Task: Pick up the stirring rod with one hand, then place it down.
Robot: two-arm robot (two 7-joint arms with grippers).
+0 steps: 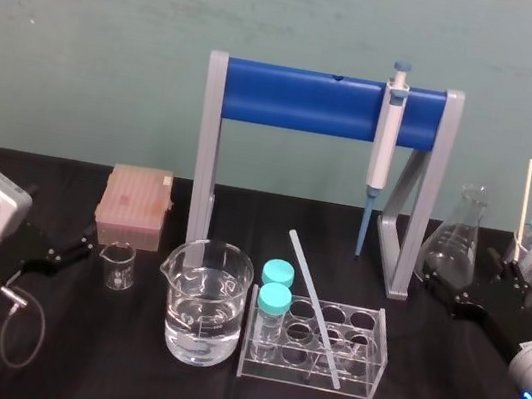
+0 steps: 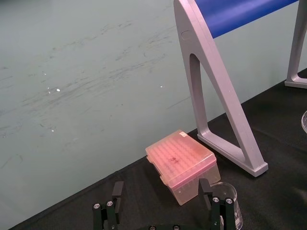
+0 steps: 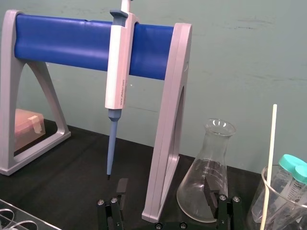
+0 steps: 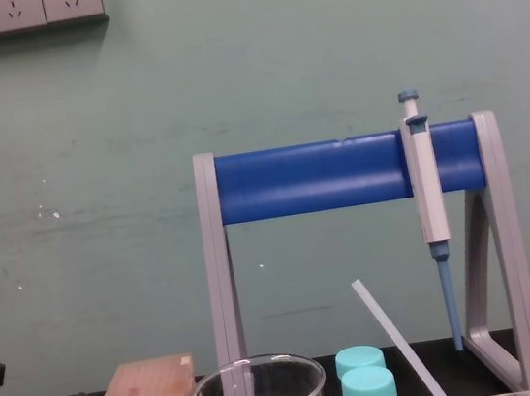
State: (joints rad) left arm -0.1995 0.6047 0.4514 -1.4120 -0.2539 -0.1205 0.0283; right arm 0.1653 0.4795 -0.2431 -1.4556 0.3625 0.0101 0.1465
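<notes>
Head view: stirring rod (image 1: 314, 305) leans in test-tube rack (image 1: 380, 359); judged light, slick, brittle glass; grip its upper shaft. Left pincer (image 2: 161, 184), right pincer (image 3: 166, 182) spread.

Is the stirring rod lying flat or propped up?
Propped up, tilted: the stirring rod leans in the test tube rack, lower end in a front slot. Left gripper and right gripper wait open, aside.

Bench layout.
The stirring rod (image 1: 313, 293) is being propped tilted in the tube rack (image 1: 371, 370), with the beaker (image 1: 207, 302) just left and the pipette stand (image 1: 302, 100) behind.
</notes>
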